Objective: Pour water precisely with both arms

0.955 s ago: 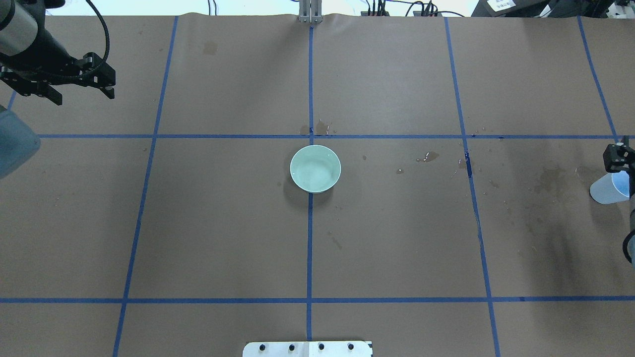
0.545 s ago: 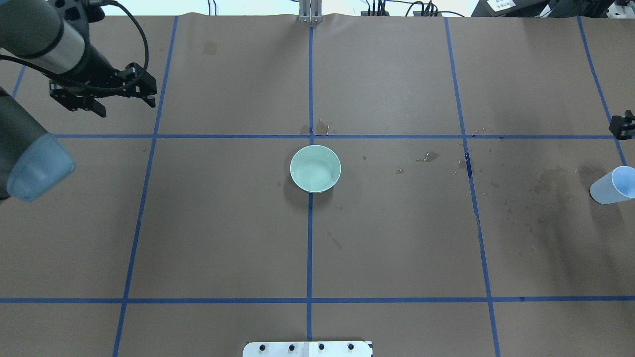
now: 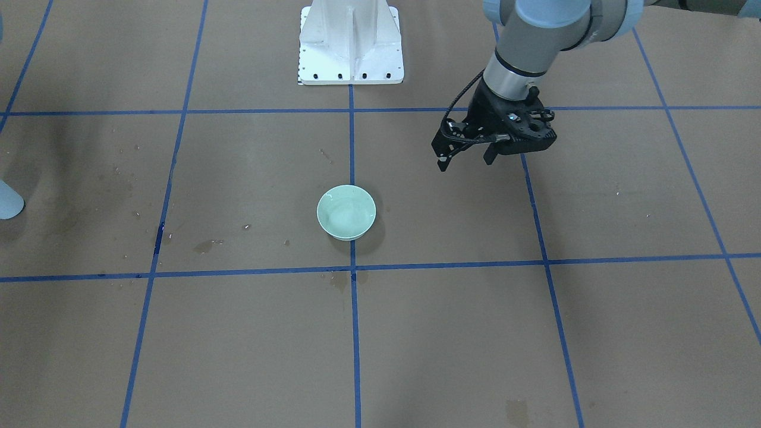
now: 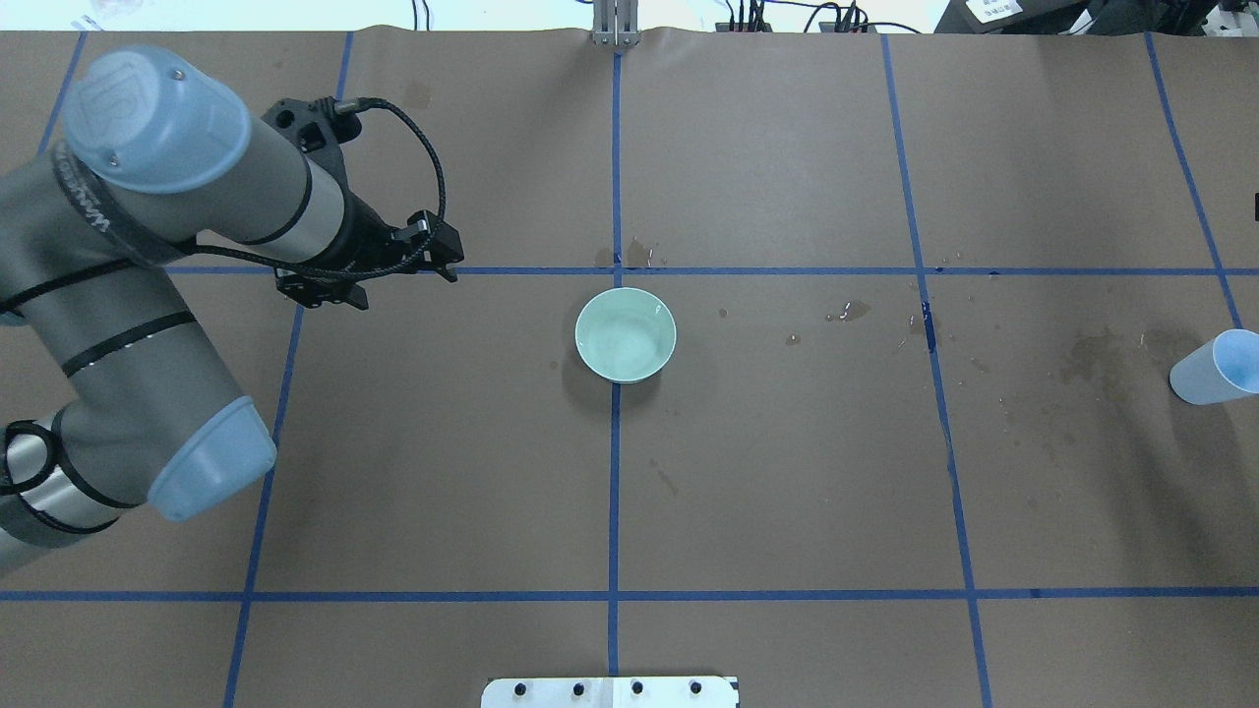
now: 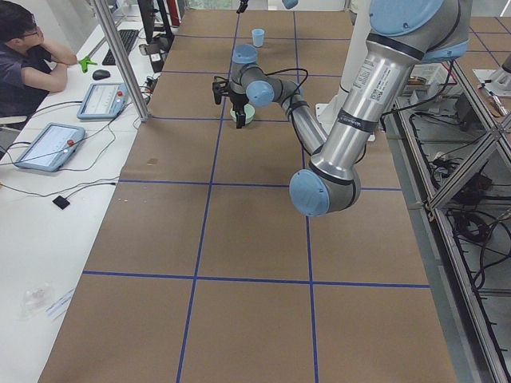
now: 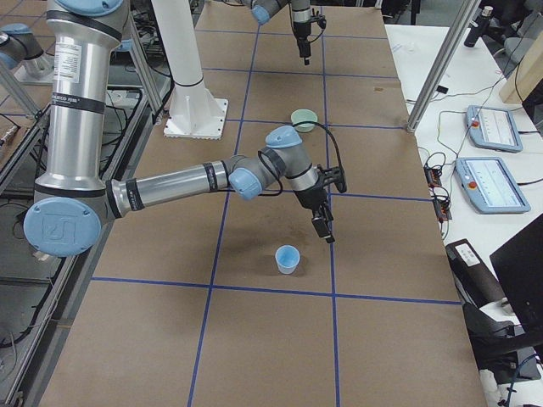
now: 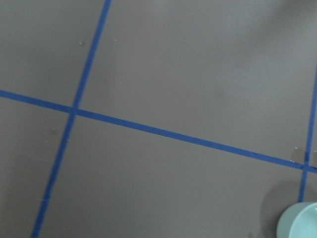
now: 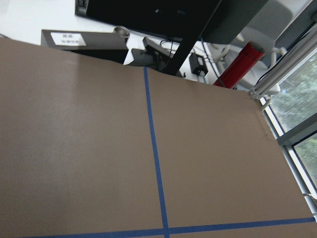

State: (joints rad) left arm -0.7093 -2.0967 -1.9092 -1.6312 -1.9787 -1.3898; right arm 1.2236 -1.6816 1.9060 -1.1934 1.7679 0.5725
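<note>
On the left, the left arm (image 4: 197, 197) is reaching out over the tabletop (image 4: 787, 492). The left fingers (image 3: 440, 159) are hanging spread wide, holding nothing and pointing down at bare brown paper short of the centre.

In the middle, the pale green bowl (image 4: 626, 334) is sitting upright on a blue tape line, well apart from those fingers. Its inside is showing a faint sheen that may be water, though I cannot tell how much. No stream is falling anywhere.

Further right, damp stains (image 4: 1092, 354) are darkening the paper. Near the right edge a light blue cup (image 4: 1212, 369) is standing mouth up, with nothing touching it. Whether it is holding water is not visible.

Only the side view shows the right arm (image 6: 170, 182). The right fingers (image 6: 327, 231) are hanging near the cup but clear of it, and they are spread wide open.

Judging from this, the task is at a reach or reposition step, with no vessel in hand. The next move is probably calling for the left arm to close on the bowl by its wall, keeping it level. It would then be lifting the bowl.
</note>
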